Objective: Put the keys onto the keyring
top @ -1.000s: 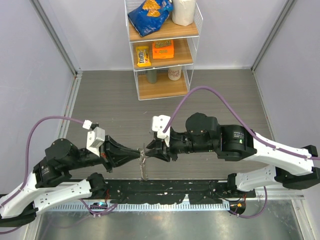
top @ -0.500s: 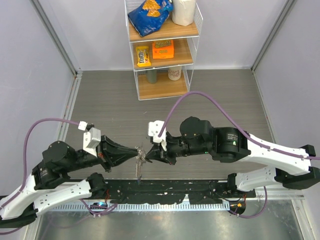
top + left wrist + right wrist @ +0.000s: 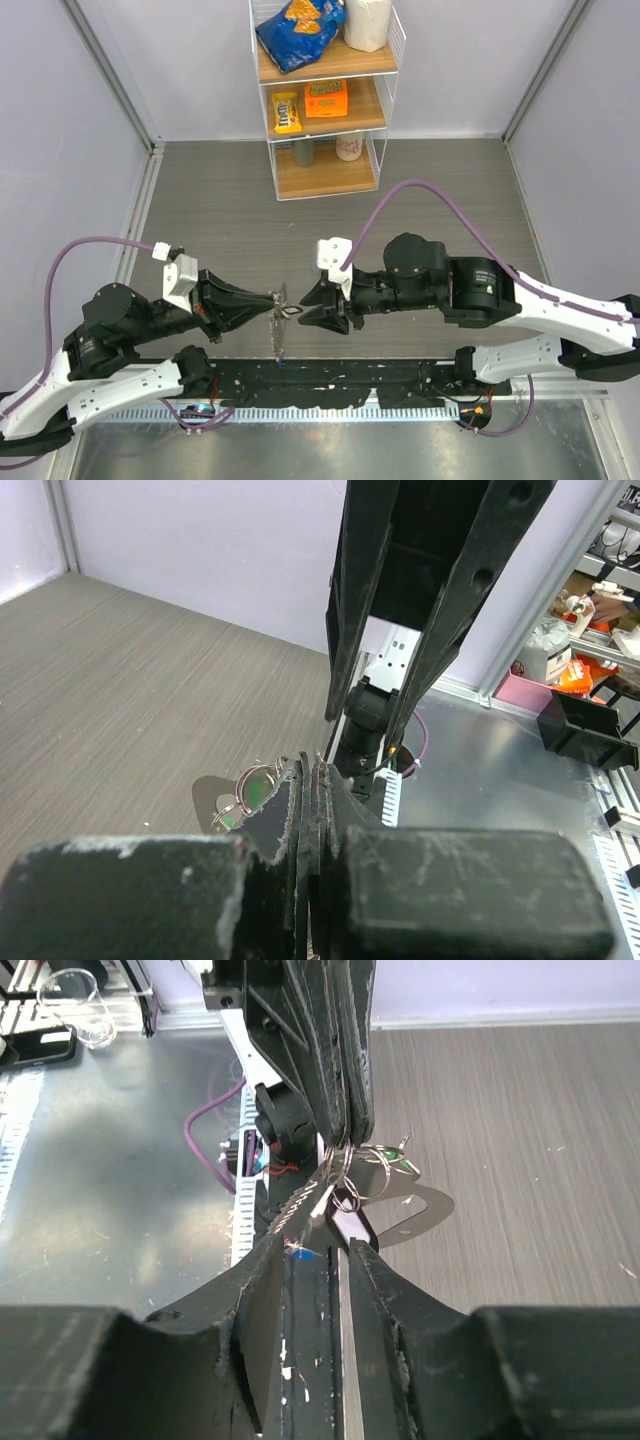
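Right gripper (image 3: 305,313) has slid back a bit, jaws a little apart, while the left gripper (image 3: 272,299) pinches the dangling keyring (image 3: 281,318) between them, so threading seems underway and next needs careful lining up.

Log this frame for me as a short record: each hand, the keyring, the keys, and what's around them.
left hand: shut on the keyring, above the table
keyring: rings bunched at the left hand's tip, chain dangling
right hand: jaws slightly apart, tip close to the rings, contact unclear
keys: green fleck among the rings; count unclear
background: shelf with snacks
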You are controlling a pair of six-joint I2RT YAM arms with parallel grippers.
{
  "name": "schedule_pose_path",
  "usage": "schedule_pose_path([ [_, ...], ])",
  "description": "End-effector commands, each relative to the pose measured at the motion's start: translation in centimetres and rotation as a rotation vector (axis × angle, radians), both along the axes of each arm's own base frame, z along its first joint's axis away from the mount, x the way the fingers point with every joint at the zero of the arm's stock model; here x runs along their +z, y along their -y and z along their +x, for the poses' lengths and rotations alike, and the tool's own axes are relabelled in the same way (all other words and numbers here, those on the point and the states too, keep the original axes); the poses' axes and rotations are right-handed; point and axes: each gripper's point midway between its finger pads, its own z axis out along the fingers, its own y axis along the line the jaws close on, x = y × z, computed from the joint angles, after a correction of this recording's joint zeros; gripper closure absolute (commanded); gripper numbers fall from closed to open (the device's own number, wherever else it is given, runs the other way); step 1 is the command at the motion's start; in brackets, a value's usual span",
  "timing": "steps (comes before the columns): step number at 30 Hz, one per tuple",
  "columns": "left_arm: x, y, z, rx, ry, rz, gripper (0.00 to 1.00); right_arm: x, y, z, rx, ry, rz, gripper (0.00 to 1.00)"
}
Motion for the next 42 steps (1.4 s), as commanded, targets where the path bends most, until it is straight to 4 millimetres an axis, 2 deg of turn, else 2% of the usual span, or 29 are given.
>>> schedule_pose_path([
  [1,2.5,-0.2,-0.1,0.002,0.041,-0.094,1.00,4.2,0.2,0.5,-0.033,0.035,0.131,0.60],
  [10,2.4,-0.1,-0.2,-0.009,0.039,-0.092,1.00,4.6,-1.3,0.8,-0.001,0.097,0.138,0.52],
  [31,3.0,-0.7,-1.0,-0.029,0.053,-0.125,1.00,3.8,-3.6,0.7,0.072,0.162,0.111,0.50],
  [37,2.9,-0.9,-1.1,-0.034,0.057,-0.131,1.00,3.4,-3.8,0.8,0.075,0.161,0.102,0.53],
  [41,3.0,-0.9,-1.1,-0.034,0.058,-0.134,1.00,3.3,-3.9,0.8,0.079,0.156,0.101,0.61],
  [42,3.0,-0.9,-1.2,-0.037,0.059,-0.134,1.00,3.4,-4.0,0.7,0.083,0.156,0.105,0.66],
])
